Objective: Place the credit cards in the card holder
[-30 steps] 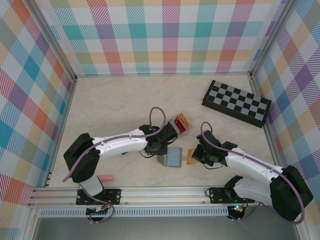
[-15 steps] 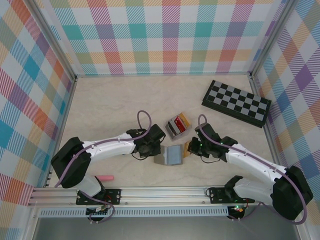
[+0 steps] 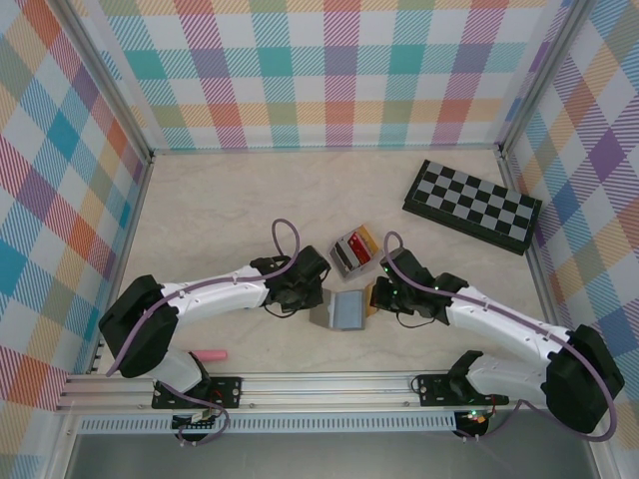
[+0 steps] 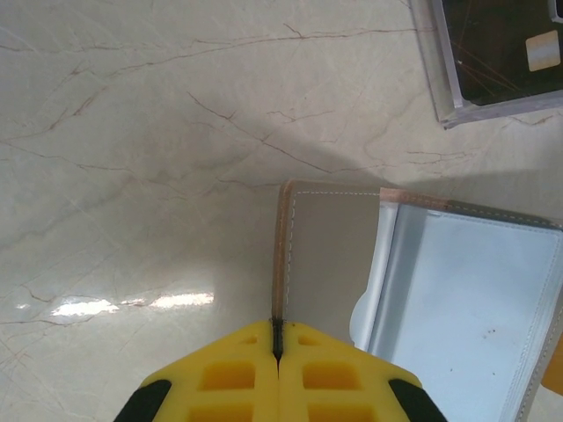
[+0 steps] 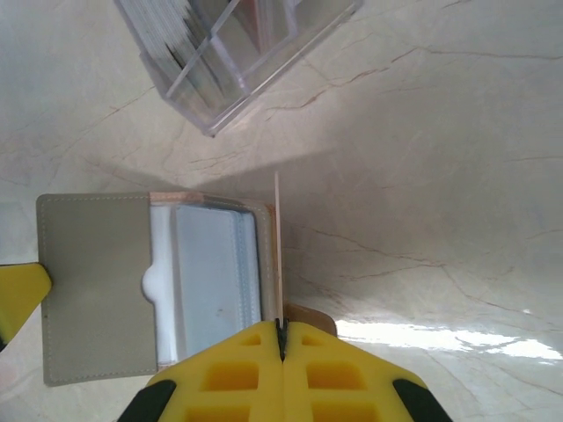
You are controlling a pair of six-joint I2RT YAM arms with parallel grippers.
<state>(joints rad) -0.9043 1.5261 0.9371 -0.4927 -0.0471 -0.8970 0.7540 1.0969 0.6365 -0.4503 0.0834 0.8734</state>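
- From above, the card holder (image 3: 344,311) lay open on the worktop (image 3: 220,210), just on the near side of the clear tray (image 3: 336,261). The tray held credit cards (image 3: 357,246) standing on edge.
- My left claw (image 3: 317,298) sat at the holder's left edge and my right claw (image 3: 378,297) at its right edge, both nearer my bases than the tray. A chequered board (image 3: 472,205) lay well apart to the tray's right.
- Through my left wrist camera, my left claw (image 4: 277,345) was clenched on the stitched outer edge of the card holder (image 4: 330,255), on its grey flap. The tray's corner (image 4: 440,88) showed beyond the holder's clear pocket.
- Through my right wrist camera, my right claw (image 5: 281,338) was clenched on a thin tan card (image 5: 278,246), held upright and edge-on. The card stood just beside the right edge of the card holder (image 5: 97,290), on the near side of the tray (image 5: 220,97). I could not tell whether card and holder touched.
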